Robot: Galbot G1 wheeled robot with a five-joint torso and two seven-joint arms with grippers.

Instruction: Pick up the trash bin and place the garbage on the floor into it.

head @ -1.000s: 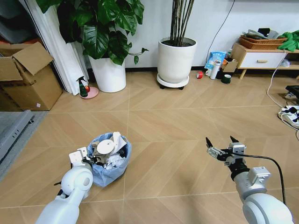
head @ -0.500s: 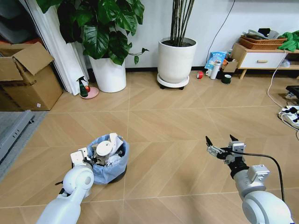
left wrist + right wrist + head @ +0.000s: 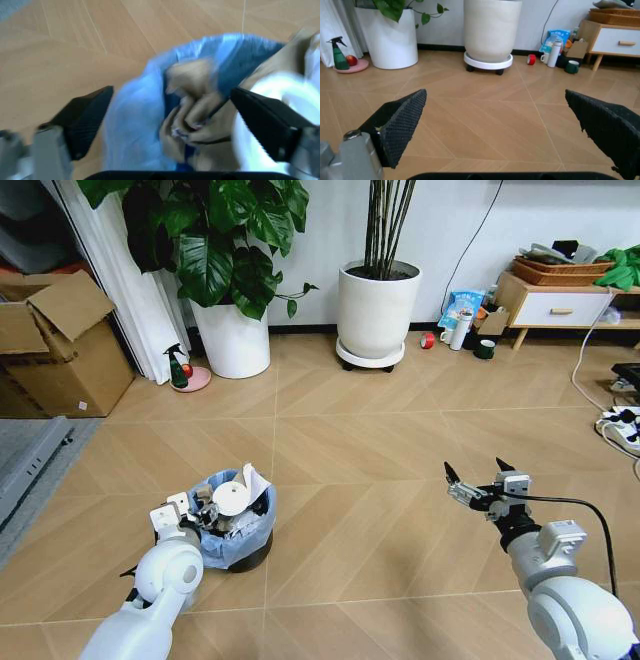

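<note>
The trash bin (image 3: 245,542), a small dark bin lined with a light-blue bag, stands on the wooden floor at the lower left. It is full of garbage (image 3: 230,498): a white round lid and crumpled paper stick out on top. My left gripper (image 3: 195,516) is at the bin's near-left rim. The left wrist view shows this gripper (image 3: 170,95) open, its jaws standing wide on either side of the bag's rim (image 3: 135,112), with brown crumpled garbage (image 3: 200,108) just inside. My right gripper (image 3: 474,471) hovers open over bare floor at the right, and its wrist view shows the same gripper (image 3: 495,93) holding nothing.
Two large white planters (image 3: 232,335) (image 3: 377,308) stand by the back wall, with a spray bottle (image 3: 178,367) beside the left one. A cardboard box (image 3: 60,340) is at far left. A low cabinet (image 3: 555,305), a red tape roll (image 3: 427,340) and cables (image 3: 620,420) are at right.
The trash bin has settled lower and more upright, and its dark base now shows under the bag. My right gripper has drifted slightly to the right.
</note>
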